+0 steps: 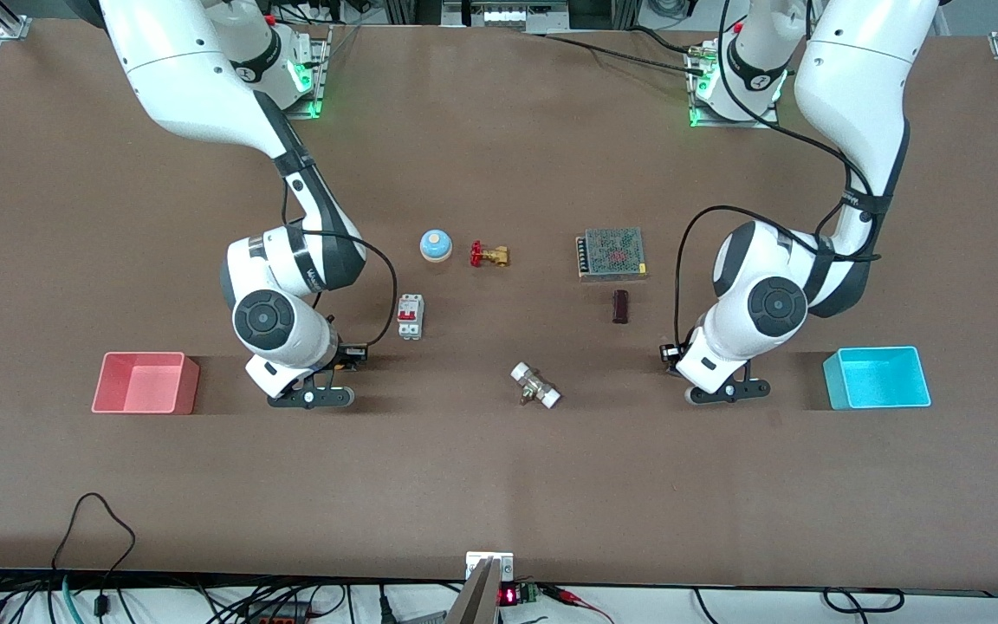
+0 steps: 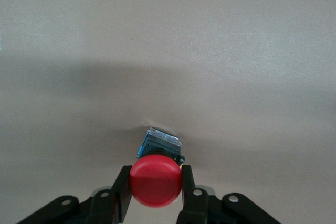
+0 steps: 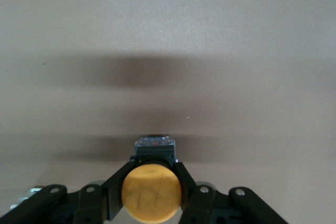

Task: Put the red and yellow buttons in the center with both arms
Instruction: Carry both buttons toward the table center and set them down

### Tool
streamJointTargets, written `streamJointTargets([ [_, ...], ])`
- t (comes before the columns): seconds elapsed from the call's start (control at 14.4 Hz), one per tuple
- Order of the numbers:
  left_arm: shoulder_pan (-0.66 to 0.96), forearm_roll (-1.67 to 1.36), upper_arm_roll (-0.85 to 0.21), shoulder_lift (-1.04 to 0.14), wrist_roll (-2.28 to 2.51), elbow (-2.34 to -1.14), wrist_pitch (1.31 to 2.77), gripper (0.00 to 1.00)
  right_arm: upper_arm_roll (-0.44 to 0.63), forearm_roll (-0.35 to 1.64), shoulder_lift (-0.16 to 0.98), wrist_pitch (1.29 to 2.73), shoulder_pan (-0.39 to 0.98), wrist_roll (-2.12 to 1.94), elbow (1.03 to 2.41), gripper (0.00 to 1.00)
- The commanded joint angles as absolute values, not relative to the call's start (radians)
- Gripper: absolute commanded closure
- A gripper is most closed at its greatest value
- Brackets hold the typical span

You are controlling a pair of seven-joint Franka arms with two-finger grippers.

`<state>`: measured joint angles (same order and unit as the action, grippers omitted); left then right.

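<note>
Front view: the matte brown tabletop (image 1: 499, 485) fills the scene, with aluminium frame posts at its corners and loose cables along the edge nearest the camera. The right gripper (image 1: 313, 398) is low over the table beside the pink square bin (image 1: 144, 382) at the right arm's end. The left gripper (image 1: 727, 393) is low beside the cyan square bin (image 1: 877, 378) at the left arm's end. Between the arms lie a blue-and-white domed bell (image 1: 436, 244), a red-handled brass valve (image 1: 489, 255), a white-and-red circuit breaker (image 1: 411, 316), a grey mesh-topped power supply (image 1: 611, 253), a small dark brown block (image 1: 621, 306) and a white-ended brass fitting (image 1: 535, 386) (nearest the camera).

Left wrist view: the black fingers (image 2: 122, 198) are clamped on the round red-capped push-button (image 2: 156, 180), just above bare, shadowed tabletop.

Right wrist view: the black fingers (image 3: 114, 196) are clamped on the round yellow-orange-capped push-button (image 3: 151, 193), likewise over bare tabletop.
</note>
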<state>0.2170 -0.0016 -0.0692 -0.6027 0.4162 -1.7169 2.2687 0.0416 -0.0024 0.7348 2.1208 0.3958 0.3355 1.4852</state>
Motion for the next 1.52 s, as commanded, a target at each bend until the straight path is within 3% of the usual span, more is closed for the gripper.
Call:
streamJointTargets([
  [0.0, 0.222, 0.002, -0.063, -0.597, 0.433, -1.707, 2.269, 0.37, 0.048, 0.008, 0.738, 2.129, 0.413, 0.359, 1.496, 0.89],
  [0.07, 0.219, 0.000, -0.063, -0.592, 0.433, -1.704, 2.269, 0.28, 0.048, 0.008, 0.738, 2.128, 0.413, 0.359, 1.494, 0.83],
  [0.14, 0.216, 0.002, -0.061, -0.583, 0.431, -1.704, 2.267, 0.22, 0.046, 0.009, 0.736, 2.128, 0.417, 0.364, 1.494, 0.37],
  [0.21, 0.210, 0.002, -0.060, -0.569, 0.428, -1.703, 2.261, 0.16, 0.048, 0.002, 0.733, 2.128, 0.419, 0.362, 1.490, 0.00],
  [0.35, 0.195, 0.002, -0.051, -0.528, 0.417, -1.703, 2.252, 0.11, 0.052, -0.001, 0.720, 2.120, 0.423, 0.359, 1.486, 0.00],
  [0.9, 0.065, 0.011, -0.049, -0.304, 0.232, -1.703, 2.034, 0.06, 0.060, 0.005, 0.434, 1.987, 0.333, 0.342, 1.486, 0.00],
  [1.45, -0.049, 0.012, -0.049, -0.098, 0.002, -1.703, 1.869, 0.00, 0.064, 0.008, 0.266, 1.786, 0.125, 0.206, 1.483, 0.00],
])
